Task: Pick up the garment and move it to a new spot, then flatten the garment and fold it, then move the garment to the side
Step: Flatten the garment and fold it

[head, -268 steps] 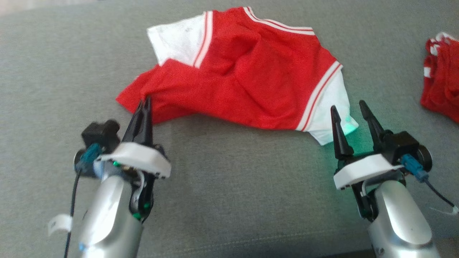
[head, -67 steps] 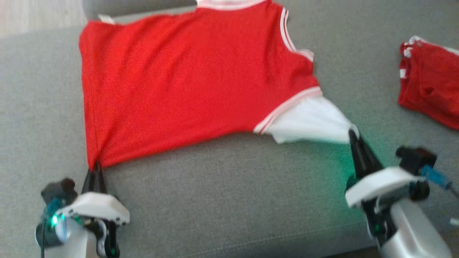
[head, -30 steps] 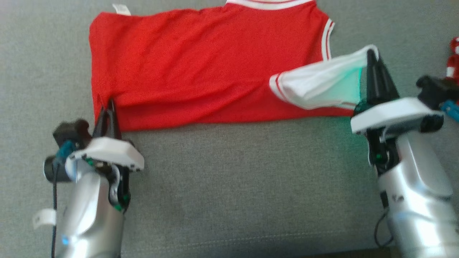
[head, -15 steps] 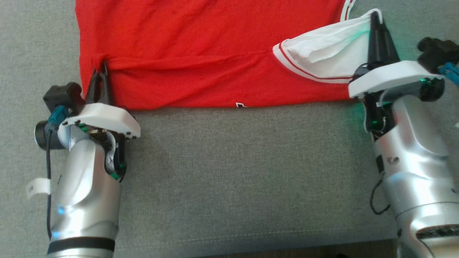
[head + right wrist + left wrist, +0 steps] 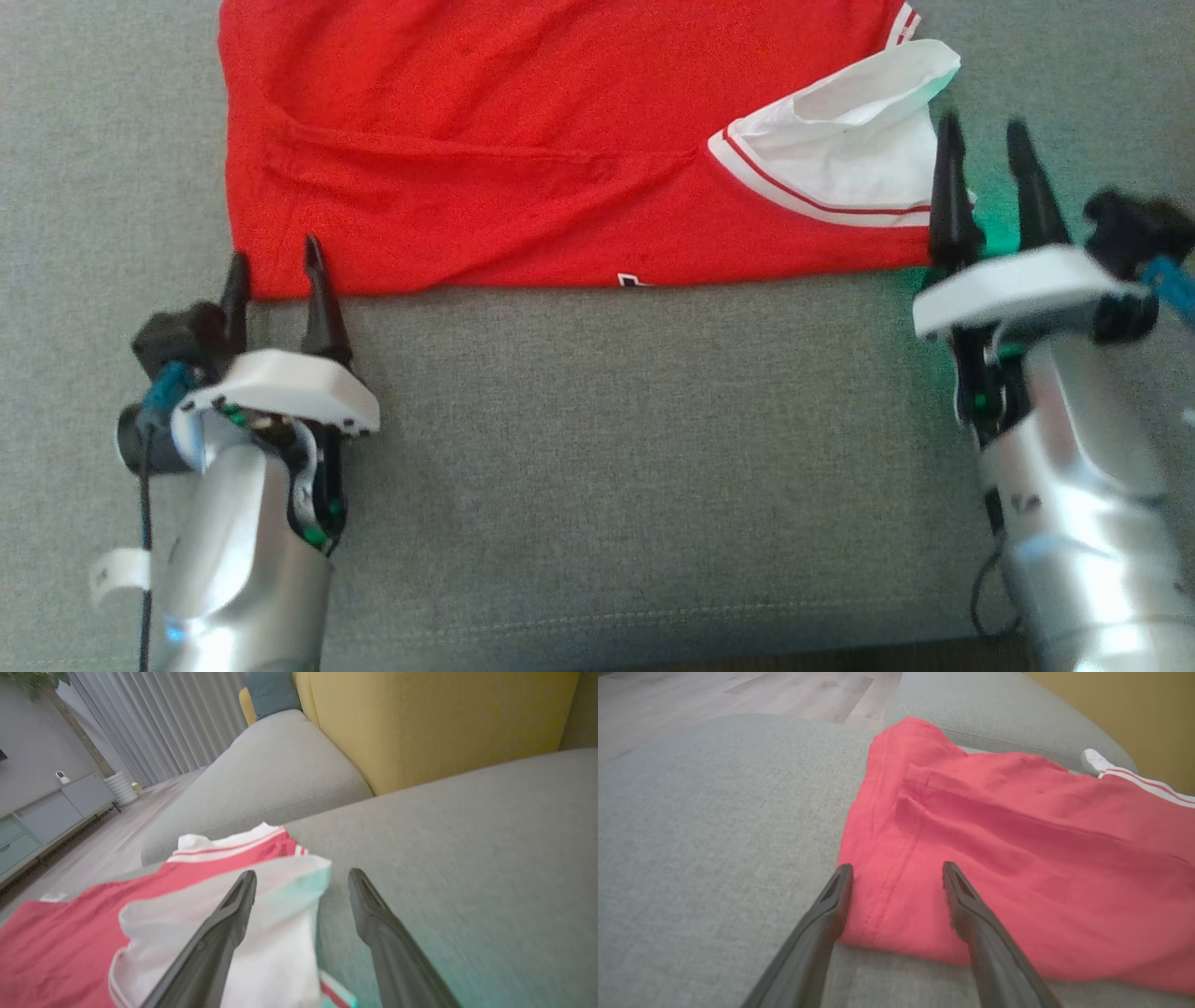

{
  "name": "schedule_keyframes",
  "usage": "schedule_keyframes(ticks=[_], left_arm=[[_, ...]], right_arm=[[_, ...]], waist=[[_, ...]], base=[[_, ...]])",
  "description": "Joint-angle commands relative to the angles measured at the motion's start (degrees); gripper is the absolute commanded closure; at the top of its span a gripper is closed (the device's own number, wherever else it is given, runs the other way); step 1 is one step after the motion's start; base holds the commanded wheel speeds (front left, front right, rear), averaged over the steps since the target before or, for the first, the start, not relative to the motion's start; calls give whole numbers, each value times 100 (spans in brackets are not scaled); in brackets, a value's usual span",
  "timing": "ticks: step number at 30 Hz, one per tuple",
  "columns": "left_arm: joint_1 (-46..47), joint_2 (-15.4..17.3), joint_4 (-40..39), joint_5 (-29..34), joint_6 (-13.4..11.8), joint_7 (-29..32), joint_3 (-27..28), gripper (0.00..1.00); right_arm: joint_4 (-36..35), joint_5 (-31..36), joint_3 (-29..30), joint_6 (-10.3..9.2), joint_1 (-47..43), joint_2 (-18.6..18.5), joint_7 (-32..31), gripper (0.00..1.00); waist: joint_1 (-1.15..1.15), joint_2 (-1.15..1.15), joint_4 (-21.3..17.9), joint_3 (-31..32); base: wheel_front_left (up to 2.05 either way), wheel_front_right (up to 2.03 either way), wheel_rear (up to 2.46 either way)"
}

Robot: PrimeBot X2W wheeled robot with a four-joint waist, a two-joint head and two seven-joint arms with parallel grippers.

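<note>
Jaws of the left end effector (image 5: 274, 254) stand wide apart and empty, straddling the near left corner of the red garment (image 5: 523, 140), tips right at its hem. Those of the right end effector (image 5: 982, 124) are spread just as wide and hold nothing, with the inner finger just beside the white sleeve (image 5: 840, 149), which lies doubled back over the red body. The garment is spread on the grey sofa cushion (image 5: 607, 448); its near edge runs fairly straight between the two arms, and a long crease crosses it. The step in hand looks like a fold just laid down and let go. To do it well, both end effectors should draw straight back and up without snagging cloth, and the puffed sleeve and the crease want pressing flat before the next fold. Half a second earlier both were pinched shut on the cloth, the left on the hem, the right holding the sleeve tip raised; the sleeve has since dropped onto the shirt.
</note>
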State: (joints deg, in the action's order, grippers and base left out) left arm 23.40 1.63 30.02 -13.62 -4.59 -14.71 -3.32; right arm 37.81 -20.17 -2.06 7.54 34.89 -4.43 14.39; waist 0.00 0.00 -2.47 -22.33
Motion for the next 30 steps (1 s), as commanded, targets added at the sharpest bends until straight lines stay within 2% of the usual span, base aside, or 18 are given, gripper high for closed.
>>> schedule_keyframes(ticks=[1, 8, 17, 18, 20, 30], left_arm=[[16, 125, -199, -26, -32, -29, 82, 0], [-300, 125, -208, -103, -101, -29, -66, 0], [-343, 125, -73, -154, -79, -29, -233, 0], [-345, 125, -33, -170, -64, -29, -248, 0], [-346, 125, 41, -190, -42, -29, -264, 0], [-399, 125, 378, -126, 245, -29, -239, 0]], right_arm=[[-217, 0, -111, -5, -92, -40, 60, 0], [-79, 6, -252, -5, -615, -151, 49, 0], [353, 208, -649, -5, -658, -140, -238, 0], [396, 211, -729, -5, -651, -141, -288, 31], [435, 193, -826, -5, -625, -154, -280, 100], [315, -45, -1034, -5, -424, -166, -129, 100]], waist=[[0, 0, 11, 26], [0, 0, -18, 157], [0, 0, 23, 164], [0, 0, 28, 170], [0, 0, 34, 198], [0, 0, -74, 364]], base=[[0, 0, 0], [0, 0, 0], [0, 0, 0], [0, 0, 0], [0, 0, 0], [0, 0, 0]])
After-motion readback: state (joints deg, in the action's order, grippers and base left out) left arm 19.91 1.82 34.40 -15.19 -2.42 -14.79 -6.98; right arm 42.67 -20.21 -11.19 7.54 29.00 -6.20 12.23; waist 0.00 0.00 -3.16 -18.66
